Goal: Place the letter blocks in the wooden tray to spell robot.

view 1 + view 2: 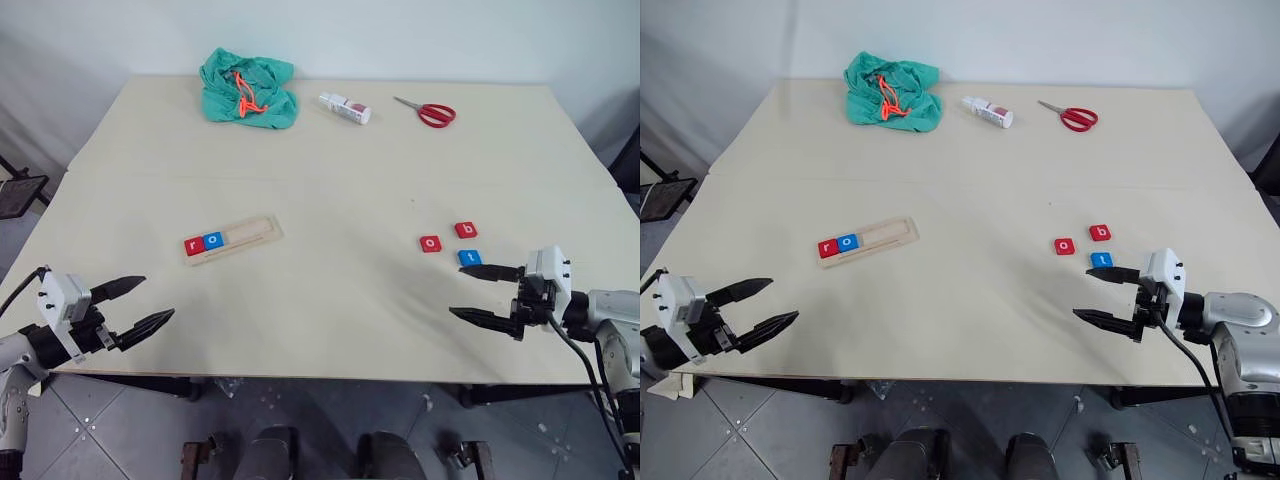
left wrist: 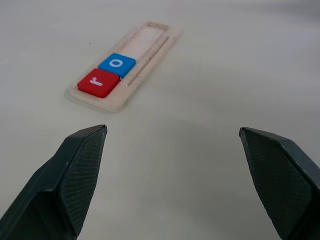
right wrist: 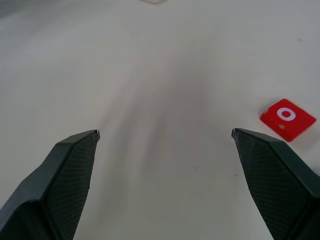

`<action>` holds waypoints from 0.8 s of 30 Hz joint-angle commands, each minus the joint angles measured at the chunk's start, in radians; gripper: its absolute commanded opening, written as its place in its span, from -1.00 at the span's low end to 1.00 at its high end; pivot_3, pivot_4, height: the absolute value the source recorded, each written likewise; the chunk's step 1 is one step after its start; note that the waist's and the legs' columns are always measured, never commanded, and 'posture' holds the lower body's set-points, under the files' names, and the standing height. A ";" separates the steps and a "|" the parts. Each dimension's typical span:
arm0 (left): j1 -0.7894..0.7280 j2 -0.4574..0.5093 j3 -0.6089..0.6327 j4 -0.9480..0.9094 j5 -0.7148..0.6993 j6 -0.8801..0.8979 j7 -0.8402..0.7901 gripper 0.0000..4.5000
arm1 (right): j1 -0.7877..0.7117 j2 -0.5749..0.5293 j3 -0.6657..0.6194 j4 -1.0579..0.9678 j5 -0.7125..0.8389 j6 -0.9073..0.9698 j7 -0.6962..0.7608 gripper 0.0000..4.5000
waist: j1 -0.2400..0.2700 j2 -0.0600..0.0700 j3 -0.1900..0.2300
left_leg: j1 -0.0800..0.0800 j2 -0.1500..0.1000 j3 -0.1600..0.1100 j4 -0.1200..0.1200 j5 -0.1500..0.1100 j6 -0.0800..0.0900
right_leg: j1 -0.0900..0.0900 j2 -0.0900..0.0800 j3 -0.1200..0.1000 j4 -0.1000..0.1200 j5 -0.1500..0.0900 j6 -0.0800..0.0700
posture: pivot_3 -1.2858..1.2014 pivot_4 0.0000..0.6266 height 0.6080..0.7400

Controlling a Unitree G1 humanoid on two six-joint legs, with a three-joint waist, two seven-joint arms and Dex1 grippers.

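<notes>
The left tool (image 1: 137, 304) hovers over the near left edge of the tabletop (image 1: 330, 190) with its jaws spread wide and nothing between them. The tray (image 1: 232, 238) lies ahead of this tool and toward the tabletop centre, well apart from it, set at a slight angle. Two blocks sit in the tray end nearest the left tool: the red r (image 1: 194, 245) at the very end and the blue o (image 1: 213, 240) touching it on the inner side. The remaining length of the tray groove is bare wood. The right tool (image 1: 478, 293) hovers over the near right edge of the tabletop, jaws likewise spread wide and holding nothing. Three loose blocks lie flat on the tabletop just ahead of the right tool: the blue t (image 1: 469, 257) nearest, just beside the upper fingertip; the red o (image 1: 430, 243) slightly farther and toward the centre; the red b (image 1: 465, 230) farthest of the three. These blocks are near one another but do not touch. At the far side of the tabletop, well apart from both tools, lie a green cloth (image 1: 248, 88) with an orange cord, a small white bottle (image 1: 345, 108) on its side, and red scissors (image 1: 428, 112).
</notes>
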 commanded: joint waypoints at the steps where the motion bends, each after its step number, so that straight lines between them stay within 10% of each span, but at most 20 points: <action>1: -0.008 0.006 0.017 0.014 0.004 -0.033 0.000 1.00 | -0.007 -0.001 -0.010 0.003 0.009 -0.012 0.000 0.97 | 0.000 0.000 0.000 | 0.000 0.000 0.000 0.000 0.000 0.000 | 0.000 0.000 0.000 0.000 0.000 0.000 | 0.03 -0.52 1.00; 24: -0.015 0.049 -0.016 0.024 0.059 0.093 0.138 1.00 | 0.039 0.014 -0.042 -0.088 0.046 0.043 -0.100 0.97 | 0.002 0.000 0.000 | 0.000 0.000 0.000 0.000 0.000 0.000 | 0.000 0.000 0.000 0.000 0.000 0.000 | 0.03 -0.52 1.00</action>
